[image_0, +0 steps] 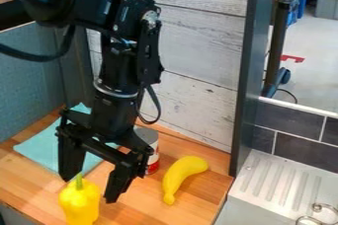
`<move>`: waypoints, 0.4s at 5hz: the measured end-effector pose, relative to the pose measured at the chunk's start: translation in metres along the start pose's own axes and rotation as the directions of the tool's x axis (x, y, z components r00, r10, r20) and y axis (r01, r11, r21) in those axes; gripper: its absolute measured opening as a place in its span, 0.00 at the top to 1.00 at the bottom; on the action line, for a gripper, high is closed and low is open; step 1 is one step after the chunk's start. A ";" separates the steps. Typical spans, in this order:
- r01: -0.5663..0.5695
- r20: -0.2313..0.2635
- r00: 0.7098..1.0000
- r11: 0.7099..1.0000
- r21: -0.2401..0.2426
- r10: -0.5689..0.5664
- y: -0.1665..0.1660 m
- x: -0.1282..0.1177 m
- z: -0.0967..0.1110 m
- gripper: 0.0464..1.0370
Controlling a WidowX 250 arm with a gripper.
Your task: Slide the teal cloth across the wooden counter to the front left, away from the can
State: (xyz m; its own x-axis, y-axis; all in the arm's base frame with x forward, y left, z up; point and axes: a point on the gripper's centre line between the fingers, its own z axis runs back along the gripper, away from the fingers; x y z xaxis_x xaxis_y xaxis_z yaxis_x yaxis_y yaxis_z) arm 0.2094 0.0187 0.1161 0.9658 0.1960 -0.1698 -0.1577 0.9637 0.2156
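The black gripper (pixel 90 187) hangs over the lower left of the wooden counter, its two fingers spread open. Just below and between the fingertips is a yellow bell pepper (pixel 80 203) with a green stem, standing upright; nothing is visibly gripped. Behind the right finger is a can (pixel 152 150) with a red and white label, partly hidden by the gripper. To the right of the can lies a yellow banana (pixel 180 176). A teal cloth (pixel 43 149) is spread flat behind the gripper, partly covered by it.
The wooden counter (pixel 129 212) ends at a dark upright panel (pixel 247 81) on the right. Beyond it is a ribbed metal drainboard (pixel 282 182) with a curled metal object (pixel 323 214). A whitewashed plank wall (pixel 198 36) stands behind, and a teal side wall (pixel 26 86) on the left.
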 end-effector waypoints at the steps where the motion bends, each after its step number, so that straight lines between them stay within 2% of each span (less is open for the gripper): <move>1: 0.003 -0.015 1.000 1.000 0.002 -0.003 -0.001 -0.001 -0.004 0.04; 2: -0.057 0.021 0.998 0.998 -0.034 0.058 0.041 0.002 -0.010 0.04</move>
State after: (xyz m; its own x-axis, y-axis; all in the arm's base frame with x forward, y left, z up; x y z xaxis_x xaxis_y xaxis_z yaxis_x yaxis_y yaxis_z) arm 0.2031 0.0602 0.1147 0.9592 0.2477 -0.1364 -0.2197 0.9565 0.1918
